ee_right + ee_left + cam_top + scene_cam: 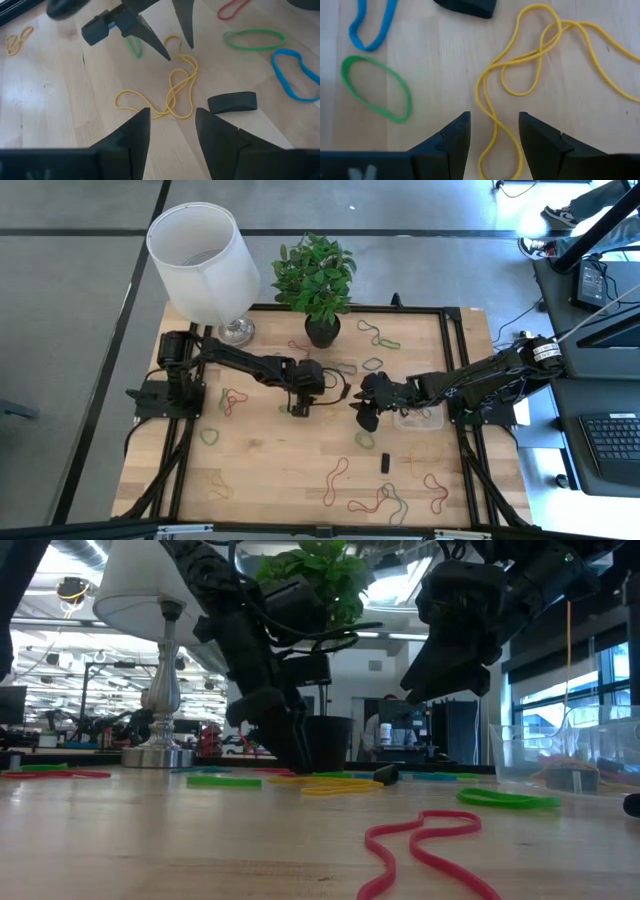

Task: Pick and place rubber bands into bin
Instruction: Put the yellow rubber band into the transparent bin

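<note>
Near the middle of the wooden surface (270, 470), the left pincer (494, 131) hangs low with its tips spread apart, empty, straddling one strand of a tangled yellow rubber band (532, 52) that lies flat on the wood. Just beside that tangle lie a green band (377, 90), a blue band (370, 25) and a small black block (232, 102). The right pincer (171, 131) hovers close by, facing the left one across the same yellow tangle (172, 92); its tips are partly apart and grip nothing. In the high view the two pincers (300, 402) (365, 412) stand near each other, the right one just beside the bin (420, 420), a clear shallow tray at the surface's right side. The bin holds some bands. Many other rubber bands are scattered about: red loops (335, 480) toward the near edge, a green one (210, 436) on the left, and more near the plant pot (322, 332). A white lamp (205, 255) stands at the far left corner. From the low view a red band (420, 840) lies in the foreground.
</note>
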Controlling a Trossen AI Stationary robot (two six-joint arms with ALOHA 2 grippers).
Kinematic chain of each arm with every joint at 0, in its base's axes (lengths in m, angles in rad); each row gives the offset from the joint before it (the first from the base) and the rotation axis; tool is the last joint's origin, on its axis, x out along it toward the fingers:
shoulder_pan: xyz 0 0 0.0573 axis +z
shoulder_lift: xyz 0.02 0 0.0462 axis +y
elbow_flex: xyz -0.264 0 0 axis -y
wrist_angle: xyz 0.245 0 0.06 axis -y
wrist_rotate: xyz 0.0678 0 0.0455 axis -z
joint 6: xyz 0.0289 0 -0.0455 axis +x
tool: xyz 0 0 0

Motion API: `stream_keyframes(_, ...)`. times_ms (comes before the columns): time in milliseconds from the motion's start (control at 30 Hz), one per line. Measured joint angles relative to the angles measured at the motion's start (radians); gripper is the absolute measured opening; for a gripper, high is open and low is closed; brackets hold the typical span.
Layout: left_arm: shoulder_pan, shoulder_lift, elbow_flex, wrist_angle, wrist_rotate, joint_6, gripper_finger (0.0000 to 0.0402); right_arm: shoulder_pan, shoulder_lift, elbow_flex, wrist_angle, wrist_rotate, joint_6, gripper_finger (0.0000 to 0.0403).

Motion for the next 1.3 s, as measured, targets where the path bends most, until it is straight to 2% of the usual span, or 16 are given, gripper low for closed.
stream_keyframes(133,0.000,0.026,-0.002,0.010,-0.002,0.000,0.0156,0.000,0.000,0.000,0.000,0.001,0.000,0.0161)
stream_keyframes(233,-0.004,0.053,0.002,0.032,0.000,0.000,0.0132,0.000,0.000,0.000,0.001,0.001,0.000,0.0161)
stream_keyframes(333,-0.016,0.072,0.003,0.031,-0.003,0.000,0.0091,0.000,0.000,0.000,0.003,0.001,0.002,0.0161)
stream_keyframes(433,-0.032,0.067,0.008,0.026,-0.019,0.003,0.0032,0.000,0.000,0.000,0.004,0.001,0.002,0.0161)
stream_keyframes(500,-0.040,0.054,0.017,0.017,-0.048,0.004,0.0010,0.000,0.000,0.000,0.005,0.001,0.003,0.0161)
stream_keyframes(833,-0.045,-0.074,0.164,-0.169,-0.150,0.094,0.0002,0.000,0.000,0.000,0.048,0.001,-0.015,0.0161)
stream_keyframes(1067,-0.045,-0.120,0.283,-0.242,-0.154,0.124,0.0002,0.000,-0.001,0.004,0.183,0.002,-0.158,0.0161)
stream_keyframes(1300,-0.058,-0.120,0.353,-0.290,-0.151,0.151,0.0003,-0.014,-0.001,0.086,0.185,0.042,-0.355,0.0188)
